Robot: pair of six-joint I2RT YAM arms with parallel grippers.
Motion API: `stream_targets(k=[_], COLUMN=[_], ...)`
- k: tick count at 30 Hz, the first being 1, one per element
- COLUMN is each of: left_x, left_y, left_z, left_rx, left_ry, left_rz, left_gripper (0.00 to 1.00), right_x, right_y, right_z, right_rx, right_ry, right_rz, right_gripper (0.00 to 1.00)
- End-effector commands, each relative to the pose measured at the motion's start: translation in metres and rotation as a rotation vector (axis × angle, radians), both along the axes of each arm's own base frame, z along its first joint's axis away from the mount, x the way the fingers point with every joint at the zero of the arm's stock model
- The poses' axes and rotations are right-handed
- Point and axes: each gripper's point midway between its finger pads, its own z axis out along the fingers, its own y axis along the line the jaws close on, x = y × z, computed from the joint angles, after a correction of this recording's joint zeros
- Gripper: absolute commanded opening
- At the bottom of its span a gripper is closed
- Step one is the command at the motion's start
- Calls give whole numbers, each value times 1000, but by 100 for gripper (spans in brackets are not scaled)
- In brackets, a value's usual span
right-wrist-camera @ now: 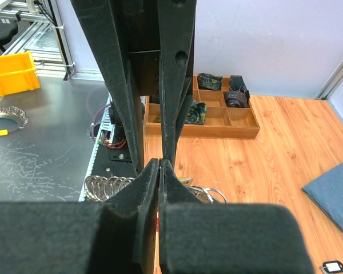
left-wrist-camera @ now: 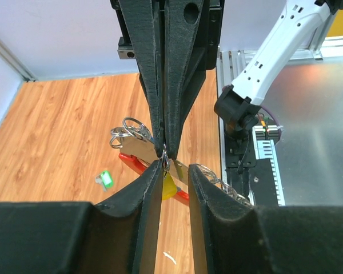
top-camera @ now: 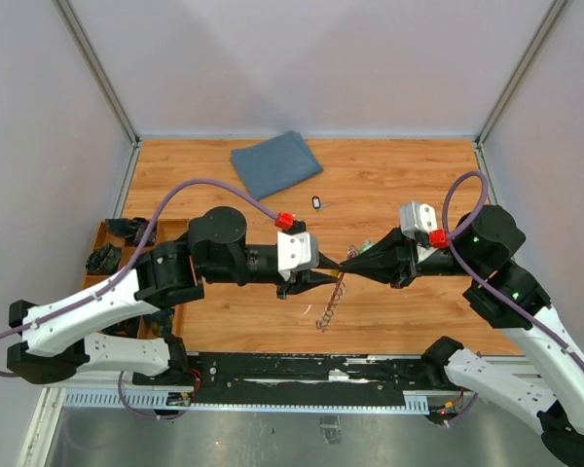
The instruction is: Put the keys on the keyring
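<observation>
Top view: left gripper [top-camera: 338, 271] and right gripper [top-camera: 351, 263] meet tip to tip. The red keyring [top-camera: 340, 288] lies just below them, its chain [top-camera: 326, 314] trailing toward the arm bases.

Left wrist: own fingers slightly apart, yellow key [left-wrist-camera: 169, 187] in the gap. Hold cannot be told.

Right wrist: own fingers pressed together, contents hidden. Both arms are equally near.

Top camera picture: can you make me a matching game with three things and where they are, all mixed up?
Things:
1. cloth
2. tray
3. keyring

Places:
A. left edge of the table
B. middle, towards the front
C. back, near the wall

Pairs: 1-C, 2-A, 3-B.
</observation>
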Motion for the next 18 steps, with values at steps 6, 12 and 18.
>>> stream_targets(k=[6,12,18], left_x=[1,7,15], left_y=[-8,-7,-2], left_z=[3,3,4], left_rx=[-37,-42,-13], left_ry=[-1,-6,-20], left_rz=[-1,30,79], left_gripper=[24,7,0], right_x=[-7,-8,-6], right_y=[-2,-3,-5], right_z=[18,17,8], right_rx=[53,53,14], right_ry=[-61,-58,-54], right_rz=[12,12,-2], right_gripper=[0,0,5])
